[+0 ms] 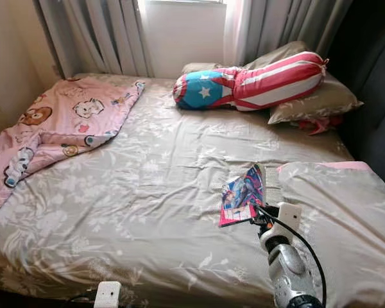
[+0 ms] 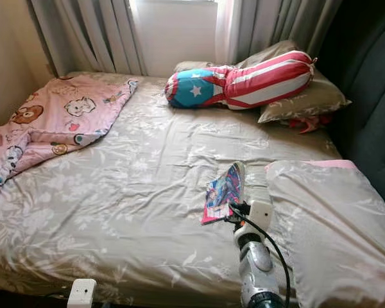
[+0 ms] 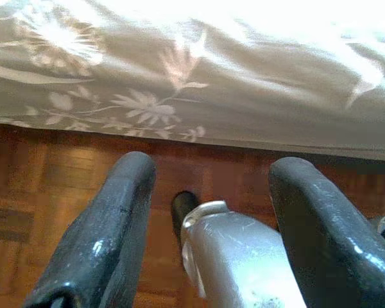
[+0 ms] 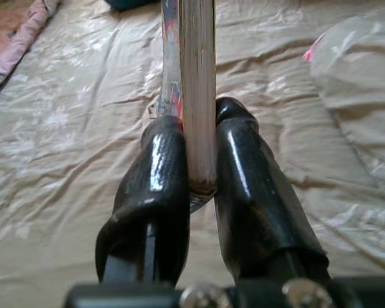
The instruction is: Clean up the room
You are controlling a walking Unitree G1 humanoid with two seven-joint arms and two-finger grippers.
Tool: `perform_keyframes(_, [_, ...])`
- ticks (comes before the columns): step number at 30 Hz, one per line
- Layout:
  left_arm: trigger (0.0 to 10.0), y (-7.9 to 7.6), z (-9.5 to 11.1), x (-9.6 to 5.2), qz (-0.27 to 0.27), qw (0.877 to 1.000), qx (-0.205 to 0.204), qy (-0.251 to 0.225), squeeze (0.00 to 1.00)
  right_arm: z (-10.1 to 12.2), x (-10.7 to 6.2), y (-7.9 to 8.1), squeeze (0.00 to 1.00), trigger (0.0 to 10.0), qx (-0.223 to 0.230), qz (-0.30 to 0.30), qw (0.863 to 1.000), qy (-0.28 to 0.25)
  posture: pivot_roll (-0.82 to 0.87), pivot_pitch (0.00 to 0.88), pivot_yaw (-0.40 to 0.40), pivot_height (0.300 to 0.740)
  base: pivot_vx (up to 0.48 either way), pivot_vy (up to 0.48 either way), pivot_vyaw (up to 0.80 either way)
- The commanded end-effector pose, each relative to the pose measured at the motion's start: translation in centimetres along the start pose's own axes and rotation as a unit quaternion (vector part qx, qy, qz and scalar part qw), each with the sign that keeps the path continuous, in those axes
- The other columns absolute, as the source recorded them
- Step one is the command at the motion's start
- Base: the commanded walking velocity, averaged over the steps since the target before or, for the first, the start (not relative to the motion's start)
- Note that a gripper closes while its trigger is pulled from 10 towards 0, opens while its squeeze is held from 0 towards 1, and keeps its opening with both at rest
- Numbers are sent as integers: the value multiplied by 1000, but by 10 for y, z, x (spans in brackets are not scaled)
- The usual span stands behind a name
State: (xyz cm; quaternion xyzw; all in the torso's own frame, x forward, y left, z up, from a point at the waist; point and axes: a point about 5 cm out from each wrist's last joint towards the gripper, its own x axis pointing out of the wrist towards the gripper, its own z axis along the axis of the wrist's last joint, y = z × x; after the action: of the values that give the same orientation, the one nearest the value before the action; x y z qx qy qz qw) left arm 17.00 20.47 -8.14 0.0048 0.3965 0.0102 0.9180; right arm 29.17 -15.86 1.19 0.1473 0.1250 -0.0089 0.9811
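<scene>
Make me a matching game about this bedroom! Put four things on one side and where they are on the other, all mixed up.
Things:
1. book
2. pink blanket
3. striped bolster
4. left gripper

Places:
A. bunched at the bed's left side
B. low by the wooden floor at the bed's edge
C. lying by the pillows near the curtains
D. pinched in the right gripper above the sheet

Pairs: 1-D, 2-A, 3-C, 4-B
</scene>
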Motion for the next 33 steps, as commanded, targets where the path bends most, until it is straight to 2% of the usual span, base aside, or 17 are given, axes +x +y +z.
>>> perform_keyframes(1, [10000,4,-6,-2,4,1000,1,14,0,9,4,6,0,10000,0,9,1000,-22,49,0,-50,726,0,0,0])
perform_keyframes(21, [10000,5,-7,-3,2,1000,-4,14,0,7,3,5,0,10000,-4,5,1000,-17,48,0,-50,726,0,0,0])
perform_keyframes(27, [10000,2,-7,-2,0,1000,-3,16,0,9,5,-1,0,10000,-16,-24,999,-15,49,0,-51,726,256,0,0])
perform_keyframes(33, [10000,3,-8,-3,1,1000,-1,20,0,10,5,-2,0,10000,-15,-29,999,-15,50,0,-51,726,259,0,-589])
